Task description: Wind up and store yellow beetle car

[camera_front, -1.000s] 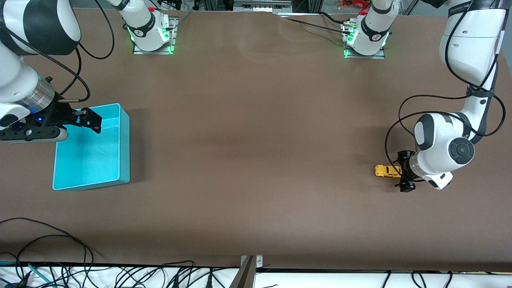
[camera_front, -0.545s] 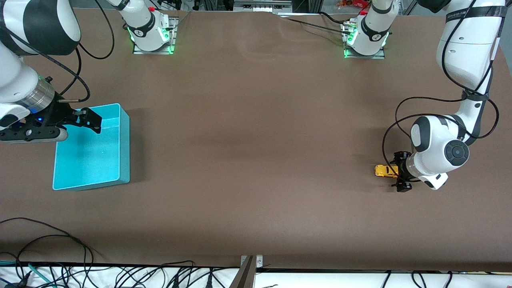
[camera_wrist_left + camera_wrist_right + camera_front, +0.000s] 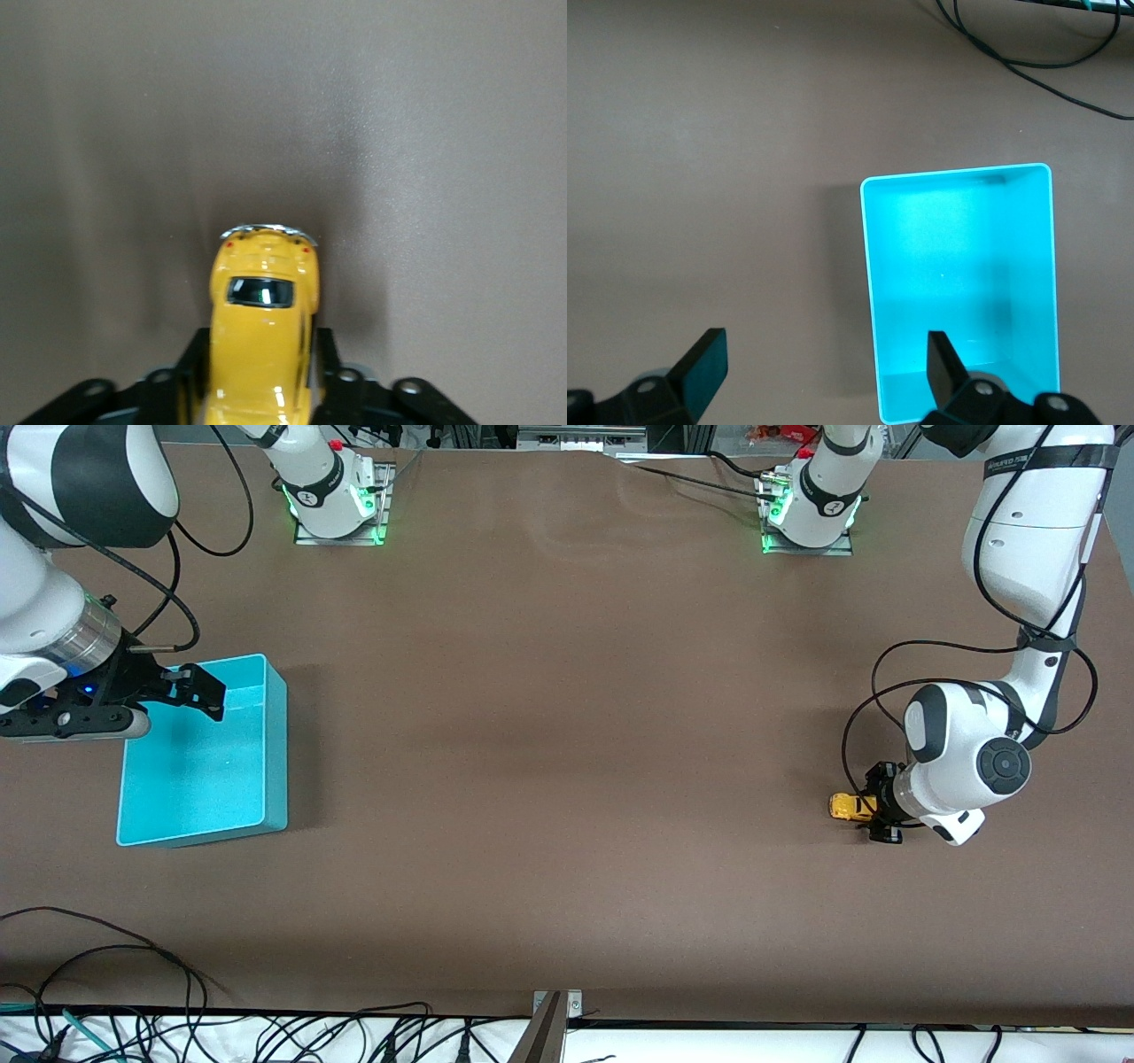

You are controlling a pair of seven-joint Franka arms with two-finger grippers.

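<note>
Front view shows the brown table [image 3: 567,779] with a turquoise bin [image 3: 204,753] at the right arm's end; the right gripper [image 3: 199,691] waits over it, fingers spread and holding nothing. Toward the left arm's end, the left gripper [image 3: 881,806] is down at the table. Its fingers [image 3: 190,363] are closing on both flanks of the yellow beetle car [image 3: 261,328], whose one end sticks out past the fingertips.
</note>
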